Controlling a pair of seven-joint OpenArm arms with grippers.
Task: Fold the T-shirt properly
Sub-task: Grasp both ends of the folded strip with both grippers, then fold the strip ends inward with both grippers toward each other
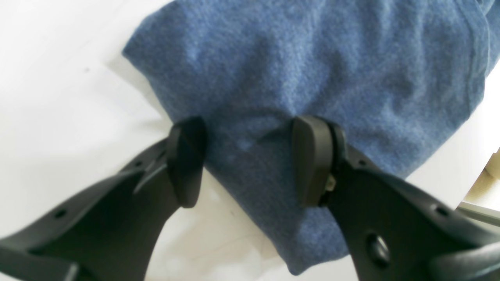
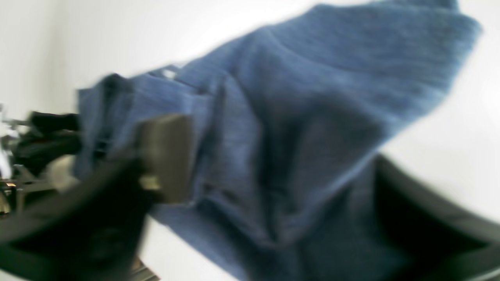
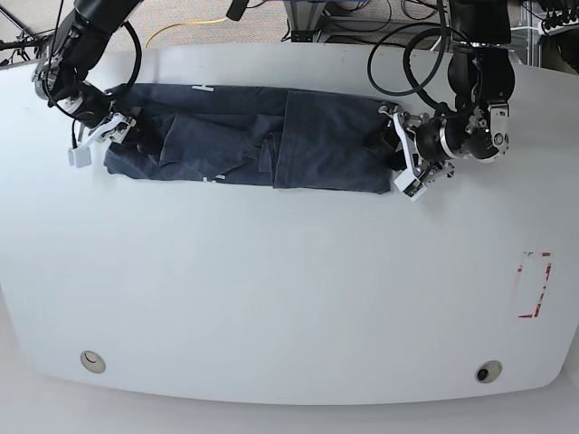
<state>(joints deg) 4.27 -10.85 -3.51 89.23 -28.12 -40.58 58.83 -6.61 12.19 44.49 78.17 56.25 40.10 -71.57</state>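
T-shirt (image 3: 244, 145) across table's (image 3: 289, 298) far side, between both arms.

heathered blue T-shirt (image 3: 244, 140), white table (image 3: 289, 298), black hands

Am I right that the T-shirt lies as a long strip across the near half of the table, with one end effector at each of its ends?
Not quite: the T-shirt lies across the far half of the table, as the base view shows. The rest holds: the left end effector and the right end effector are at its two ends.
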